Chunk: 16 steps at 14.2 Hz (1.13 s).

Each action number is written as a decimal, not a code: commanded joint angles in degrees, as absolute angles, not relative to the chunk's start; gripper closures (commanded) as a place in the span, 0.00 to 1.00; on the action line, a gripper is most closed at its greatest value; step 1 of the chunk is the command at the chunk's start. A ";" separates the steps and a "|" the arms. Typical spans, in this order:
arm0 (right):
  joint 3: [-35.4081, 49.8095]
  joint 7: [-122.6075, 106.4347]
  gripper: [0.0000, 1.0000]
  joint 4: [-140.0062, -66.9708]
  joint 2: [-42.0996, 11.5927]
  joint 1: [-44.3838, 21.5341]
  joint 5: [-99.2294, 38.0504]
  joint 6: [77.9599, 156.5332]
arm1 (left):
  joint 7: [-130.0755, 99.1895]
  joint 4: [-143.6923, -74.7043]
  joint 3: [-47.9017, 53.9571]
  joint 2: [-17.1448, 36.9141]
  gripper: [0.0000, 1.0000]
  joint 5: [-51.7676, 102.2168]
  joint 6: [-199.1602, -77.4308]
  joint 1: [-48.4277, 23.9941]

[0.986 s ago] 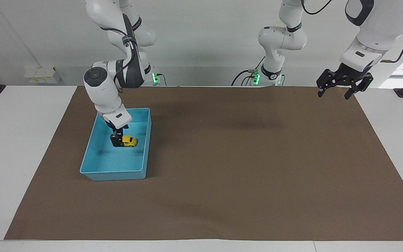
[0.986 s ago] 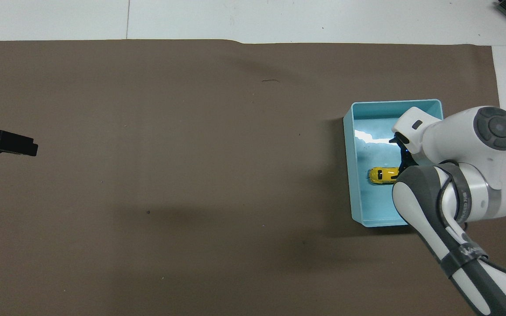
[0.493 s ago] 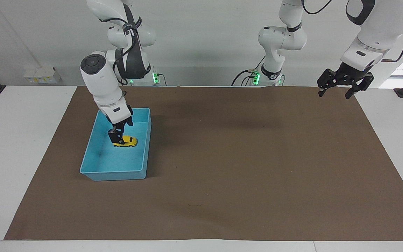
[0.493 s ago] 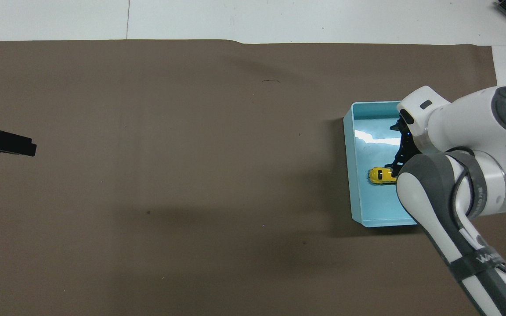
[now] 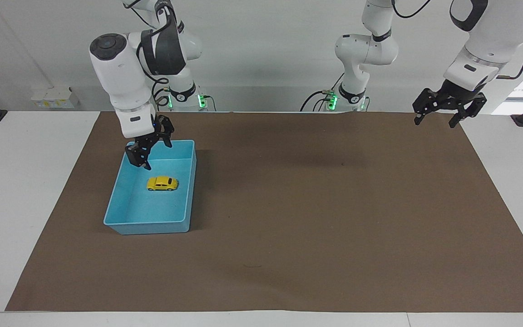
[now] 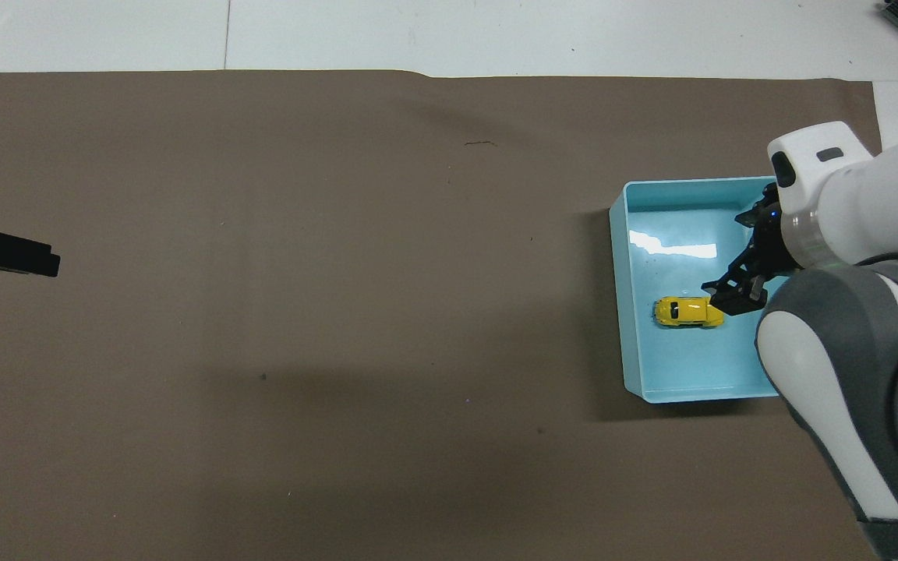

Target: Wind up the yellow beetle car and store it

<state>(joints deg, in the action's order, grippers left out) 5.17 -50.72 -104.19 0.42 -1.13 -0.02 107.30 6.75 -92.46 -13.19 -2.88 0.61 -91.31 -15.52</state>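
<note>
- yellow beetle car [image 5: 162,183] sits on its wheels inside the blue tray [image 5: 125,220], nothing touching it
- right gripper [image 5: 149,149] hangs over the tray, fingers spread, empty
- left gripper [image 5: 448,109] waits spread and empty over the left arm's end of the brown mat [image 5: 316,218]

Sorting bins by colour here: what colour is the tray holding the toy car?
Light blue tray; clearest in the facing view.

White arms [image 5: 120,77], black pincers [image 5: 447,106]

A blue tray [image 5: 189,190] sits on brown paper [image 5: 316,218] toward the right arm's end.
</note>
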 commanded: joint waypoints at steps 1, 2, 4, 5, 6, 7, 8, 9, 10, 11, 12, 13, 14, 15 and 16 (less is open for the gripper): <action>5.54 -42.83 0.00 -102.22 2.63 -0.88 -1.05 103.19 | 6.15 -90.97 -13.10 -2.99 0.00 0.09 -90.27 -15.21; 6.15 -38.80 0.00 -102.13 3.42 -0.88 -1.40 102.40 | 6.07 -90.88 -13.10 -3.08 0.00 0.09 -89.83 -15.21; 7.73 -27.66 0.00 -102.13 5.26 -0.88 -1.32 100.91 | 5.10 -90.27 -13.01 -3.08 0.00 0.18 -89.21 -15.21; 8.34 -22.03 0.00 -102.13 5.80 -0.88 -1.32 100.29 | 4.40 -90.18 -12.83 -3.16 0.00 0.09 -89.03 -15.29; 8.78 -17.36 0.00 -102.13 6.15 -0.88 -1.32 99.85 | 3.70 -90.09 -12.66 -3.08 0.00 0.17 -88.77 -15.29; 8.79 -12.53 0.00 -102.13 6.41 -0.88 -1.32 99.32 | 3.26 -89.91 -12.48 -2.73 0.00 0.35 -87.90 -15.29; 8.88 -7.70 0.00 -101.87 6.42 -0.88 -1.41 99.06 | 3.08 -88.35 -12.57 -2.38 0.00 1.05 -85.63 -15.29; 8.88 -3.30 0.00 -101.17 6.33 -0.88 -1.32 98.27 | 3.08 -85.72 -12.66 -1.68 0.00 1.75 -84.13 -15.12; 8.88 1.10 0.00 -100.90 6.24 -0.88 -1.32 97.65 | 3.08 -84.82 -12.92 -0.71 0.00 2.02 -83.76 -15.12; 8.79 5.84 0.00 -100.90 6.24 -0.79 -1.32 96.95 | 3.16 -84.81 -13.01 -0.96 0.00 1.93 -84.46 -15.12; 8.62 9.19 0.00 -100.90 6.24 -0.18 -1.32 95.90 | 3.16 -84.99 -13.18 -1.14 0.00 2.11 -84.64 -15.12; 8.00 10.97 0.00 -100.90 6.15 0.17 -1.49 95.71 | 3.34 -85.43 -13.18 -1.23 0.00 2.02 -84.99 -15.29; 7.65 11.60 0.00 -100.81 5.98 0.96 -1.58 95.54 | 3.69 -85.60 -13.10 -1.23 0.00 1.93 -84.64 -15.29; 6.86 11.60 0.00 -100.81 5.72 1.92 -1.93 95.19 | 3.60 -85.61 -13.10 -1.23 0.00 1.93 -84.55 -15.29; 6.59 12.56 0.00 -100.29 5.36 2.11 -2.89 95.01 | 3.52 -85.61 -13.10 -1.32 0.00 1.93 -84.20 -15.29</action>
<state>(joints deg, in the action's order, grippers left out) 7.03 10.73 -101.61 6.15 0.50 -0.95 96.42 3.66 -87.14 -13.01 -2.16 1.23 -85.99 -15.52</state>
